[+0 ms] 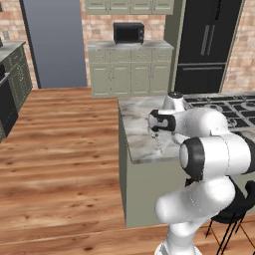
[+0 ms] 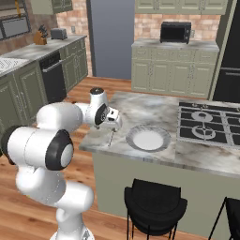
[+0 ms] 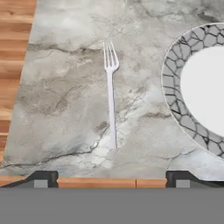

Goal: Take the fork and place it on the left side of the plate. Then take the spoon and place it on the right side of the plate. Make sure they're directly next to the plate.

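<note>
Marbled grey stone tops the island counter (image 2: pixel 140 110), and everything that matters sits near its left end, close to the front edge. Largest of the lot is the plate (image 2: pixel 148 139), grey-rimmed with a white centre. Left of it, with a strip of bare stone between, lies the fork (image 3: pixel 111 94), flat, tines pointing away from the front edge, roughly square to it. From the hand's own camera the gap looks wider than "directly next to" would allow, so I'd judge the fork may yet need a nudge toward the rim; otherwise the first half could fall short.

Above the fork hangs the gripper (image 3: pixel 111 179), its two dark tips standing wide apart with nothing between them, so it grips nothing. Its tips straddle the handle end, and a careless drop or sideways sweep from here could catch that end, spin the fork, or push it toward the nearby front edge and onto the wooden floor.

As for what I can't make out: the spoon's whereabouts I cannot tell from where I stand. The white arm covers much of the counter's left part in the left-hand view, where the fork is a thin pale streak at best. The plate is cut off at the right of the hand's view.
</note>
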{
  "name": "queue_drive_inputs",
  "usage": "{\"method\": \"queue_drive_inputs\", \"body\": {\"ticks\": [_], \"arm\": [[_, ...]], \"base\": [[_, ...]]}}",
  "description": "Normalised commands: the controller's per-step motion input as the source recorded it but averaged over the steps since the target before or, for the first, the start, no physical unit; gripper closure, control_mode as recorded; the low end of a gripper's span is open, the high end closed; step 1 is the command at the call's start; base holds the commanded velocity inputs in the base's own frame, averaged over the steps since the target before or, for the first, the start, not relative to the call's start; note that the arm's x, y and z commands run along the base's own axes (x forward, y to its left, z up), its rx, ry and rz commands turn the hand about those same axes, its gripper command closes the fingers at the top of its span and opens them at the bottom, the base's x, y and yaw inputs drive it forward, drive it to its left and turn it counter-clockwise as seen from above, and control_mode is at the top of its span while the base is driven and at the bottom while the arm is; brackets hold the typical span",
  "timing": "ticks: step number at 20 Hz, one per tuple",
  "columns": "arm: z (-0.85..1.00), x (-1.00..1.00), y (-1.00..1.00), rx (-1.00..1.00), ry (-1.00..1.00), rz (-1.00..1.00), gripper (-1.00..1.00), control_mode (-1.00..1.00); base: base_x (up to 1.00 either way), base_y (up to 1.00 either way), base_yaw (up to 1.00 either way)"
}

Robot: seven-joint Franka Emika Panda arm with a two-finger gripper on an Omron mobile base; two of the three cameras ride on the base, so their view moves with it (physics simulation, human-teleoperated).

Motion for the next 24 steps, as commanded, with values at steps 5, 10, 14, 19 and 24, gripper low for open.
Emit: {"method": "queue_drive_inputs", "body": {"ticks": [5,10,14,19,24], "arm": [[0.62,-0.98,0.44,0.0,-0.18,0.03,-1.0,-1.0],[0.32,-0.5,0.55,0.0,-0.16,0.07,-1.0,-1.0],[0.01,-0.28,0.55,0.0,-0.12,0.07,-1.0,-1.0],[0.0,-0.04,0.1,0.0,-0.02,0.02,-1.0,1.0],[0.0,0.0,0.0,0.0,0.0,0.0,-1.0,1.0]], "base": [[0.0,0.0,0.0],[0.0,0.0,0.0],[0.0,0.0,0.0],[-0.21,0.5,0.15],[0.0,0.95,0.44]]}}
